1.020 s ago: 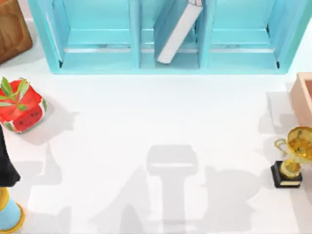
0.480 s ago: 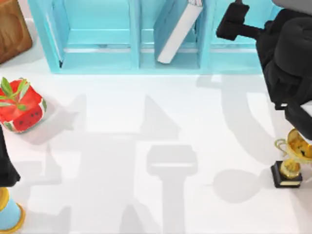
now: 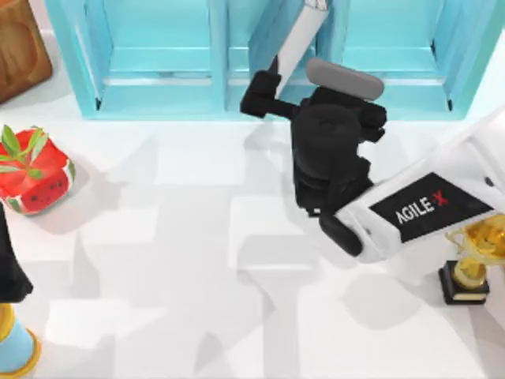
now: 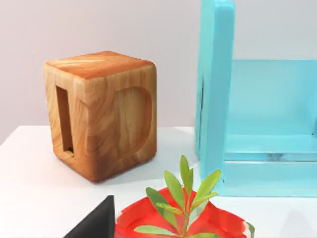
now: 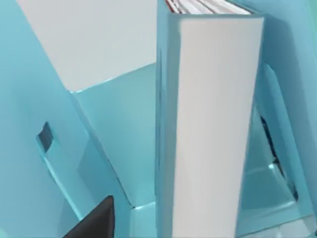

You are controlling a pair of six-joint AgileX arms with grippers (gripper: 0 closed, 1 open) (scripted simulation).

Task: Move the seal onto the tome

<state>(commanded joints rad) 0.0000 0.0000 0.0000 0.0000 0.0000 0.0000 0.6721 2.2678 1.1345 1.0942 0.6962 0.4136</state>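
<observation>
Table room at the near left edge is taken by the parked left arm (image 3: 8, 268). Farther in, the white right arm is stretched across from the right, past a gold trophy on a black base (image 3: 472, 260). Its right gripper (image 3: 259, 96) is held at the mouth of the light-blue shelf unit (image 3: 158, 99); whether it is wide or narrow cannot be told. Just beyond it, in the middle compartment, the thick teal-blue tome with white page edges (image 3: 293, 49) is leaned, long axis tilted toward the back right. The seal's place cannot be told.
</observation>
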